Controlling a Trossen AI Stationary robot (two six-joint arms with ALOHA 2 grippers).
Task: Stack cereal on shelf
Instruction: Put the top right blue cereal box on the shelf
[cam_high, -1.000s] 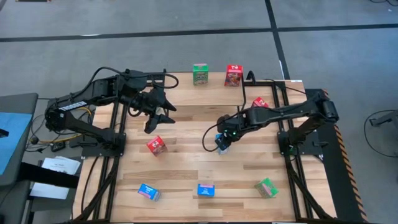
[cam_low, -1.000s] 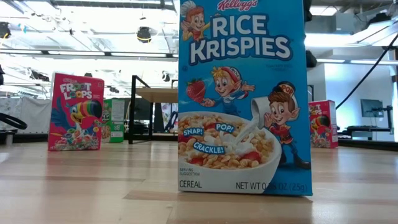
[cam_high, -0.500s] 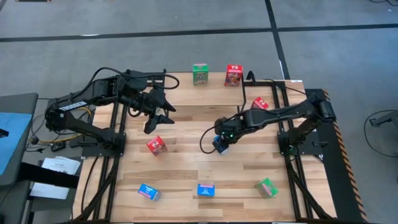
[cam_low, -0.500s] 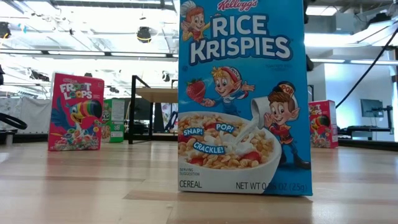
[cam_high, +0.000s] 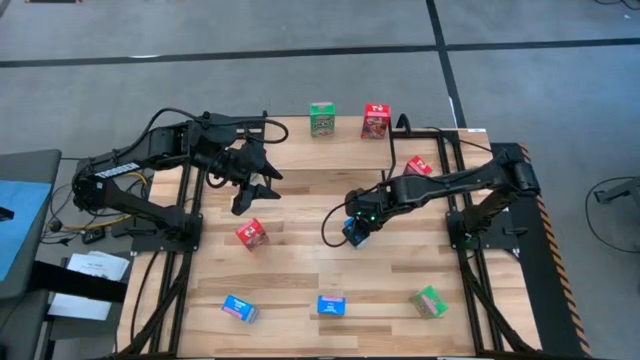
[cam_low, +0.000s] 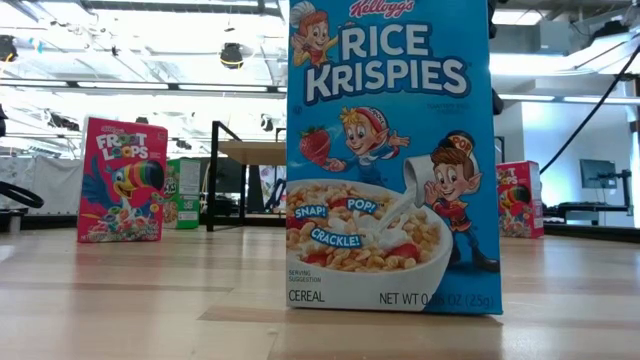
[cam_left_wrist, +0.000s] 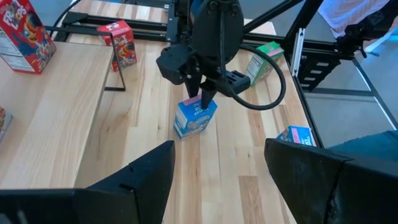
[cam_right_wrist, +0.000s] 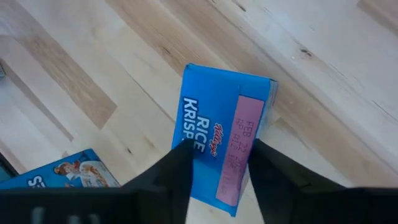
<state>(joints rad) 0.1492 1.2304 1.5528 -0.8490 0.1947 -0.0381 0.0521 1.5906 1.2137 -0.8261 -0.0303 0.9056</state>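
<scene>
1. A slatted wooden table (cam_high: 300, 270) stands on a grey floor (cam_high: 150, 40) crossed by dark lines (cam_high: 446, 60).
2. A blue-topped stand (cam_high: 15, 225) sits left of the table, papers (cam_high: 85, 280) beside it.
3. Beyond the table's far edge, ceiling lights (cam_low: 160, 75) glow white, and a monitor (cam_low: 597, 174) stands at the far right.

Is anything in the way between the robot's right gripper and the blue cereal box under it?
No. The right gripper is already down on the blue cereal box mid-table, one finger either side of its top, nothing between them.
</scene>
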